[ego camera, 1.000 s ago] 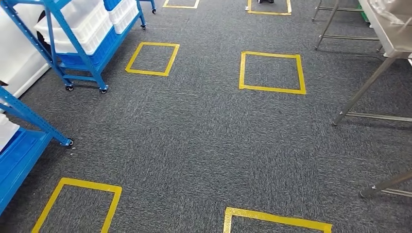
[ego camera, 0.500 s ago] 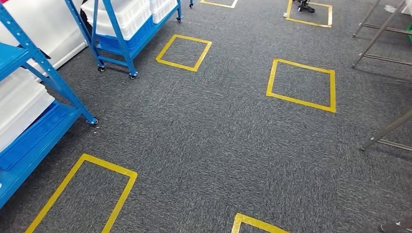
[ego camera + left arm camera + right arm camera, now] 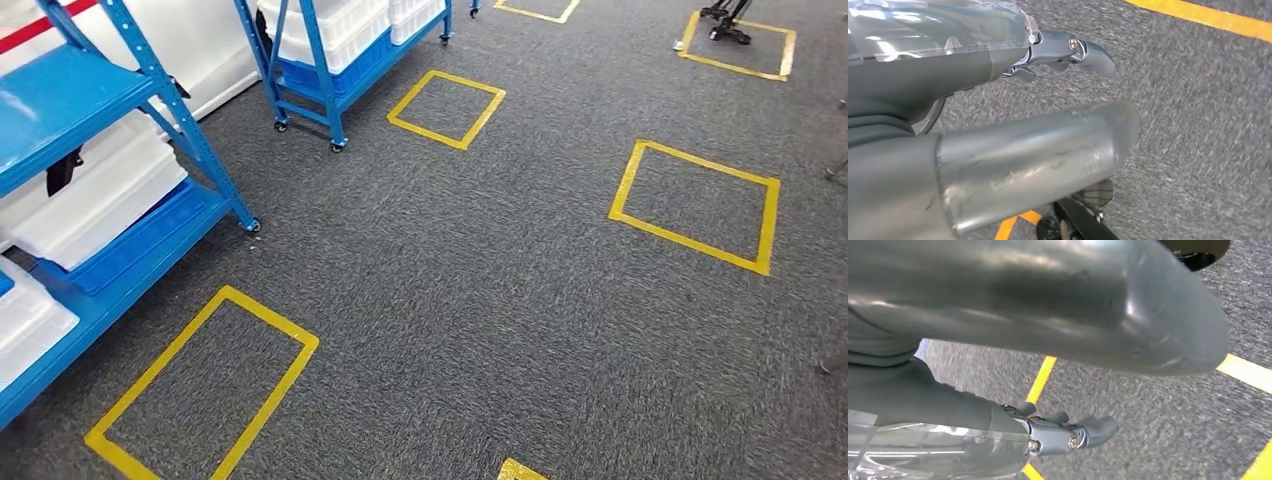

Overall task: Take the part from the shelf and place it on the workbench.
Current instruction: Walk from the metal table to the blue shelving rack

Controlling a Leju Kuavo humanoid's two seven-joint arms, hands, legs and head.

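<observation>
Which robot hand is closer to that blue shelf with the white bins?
Probably the left robot hand: the blue shelf stands on its left side. The right robot hand hangs farther off.

We have open grey carpet (image 3: 480,300) ahead from twelve to one o'clock, marked with yellow tape squares (image 3: 695,205). A blue shelf (image 3: 95,190) loaded with white bins (image 3: 100,195) blocks nine o'clock; a second wheeled rack (image 3: 330,50) stands at eleven.
</observation>
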